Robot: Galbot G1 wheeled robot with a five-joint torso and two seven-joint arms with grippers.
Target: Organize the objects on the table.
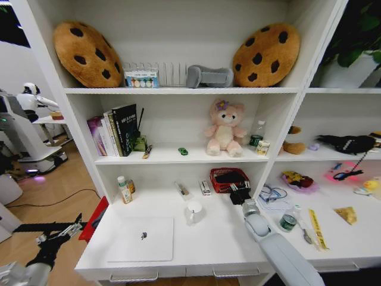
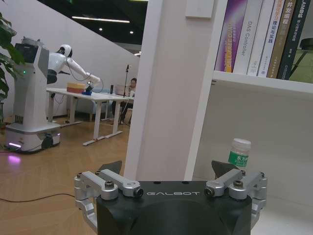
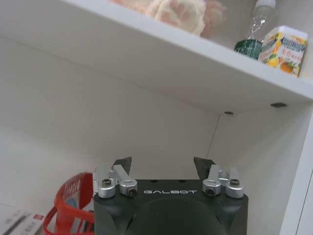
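Nearest the camera, one silver laptop (image 1: 141, 239) lies shut and flat on the table (image 1: 220, 247), toward its front left, with two drawer handles showing under the table's front edge. Off the table's left end the left gripper (image 1: 75, 226) hangs over the wooden floor, fingers spread wide, nothing between them; its wrist view has them parted with the shelf's white upright between. Just beyond the laptop, one small white cup (image 1: 193, 212). The right arm reaches in from the lower right, and the right gripper (image 1: 239, 195) sits over the back of the table, just beside one red basket (image 1: 228, 179); in its wrist view the two fingertips (image 3: 122, 163) stand apart, holding nothing, basket rim low to one side. To the right on the tabletop, one round green tin (image 1: 288, 222). Back left, two small bottles (image 1: 125, 189) stand together. One shelf up: a row of books (image 1: 113, 130), one black pen (image 1: 140, 119) standing tilted beside them, one tiny green trinket (image 1: 183, 151) lying on the shelf, and one pink plush toy (image 1: 224, 128) seated upright. Top shelf, farthest of all: two cookie cushions (image 1: 87, 53), one leaning at each end.
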